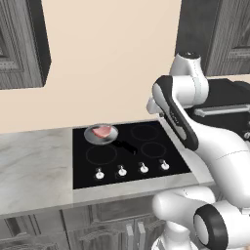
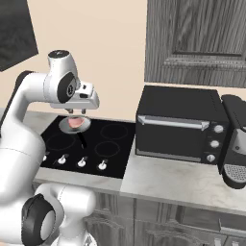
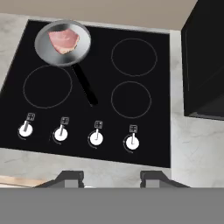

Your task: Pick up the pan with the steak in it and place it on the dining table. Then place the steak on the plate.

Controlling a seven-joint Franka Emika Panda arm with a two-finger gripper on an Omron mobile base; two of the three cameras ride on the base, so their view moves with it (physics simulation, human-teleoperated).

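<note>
Where the cooktop's (image 3: 87,87) rear left burner ring lies, the pan (image 3: 62,43) sits flat on the black glass, a round shallow grey frying pan with the steak (image 3: 64,41) lying inside it. The steak is a pinkish-red slab with a paler edge, narrower than the pan and resting toward its far side. The pan's straight black handle (image 3: 84,84) runs from the rim toward the front of the cooktop and ends between the front left and front right burner rings, short of the row of four white control knobs (image 3: 96,138). In the left base view the pan (image 1: 101,134) and steak (image 1: 102,131) appear at the cooktop's back left corner; in the right base view the pan (image 2: 74,124) lies just below the hand.

The gripper (image 3: 111,177) hangs above the front edge of the cooktop, well apart from the pan and its handle. Its two dark finger tips (image 3: 70,177) stand apart with a clear gap between them and nothing held or touched. In the right base view the gripper (image 2: 77,111) points downward over the cooktop.

Around the cooktop lies a light grey marble-look counter (image 1: 34,166), with grey wood cabinet doors below. To the cooktop's right stands a black toaster oven (image 2: 180,125), and beside that a dark coffee machine (image 2: 235,144). Grey wood wall cabinets (image 2: 197,41) hang above against a beige wall.
</note>
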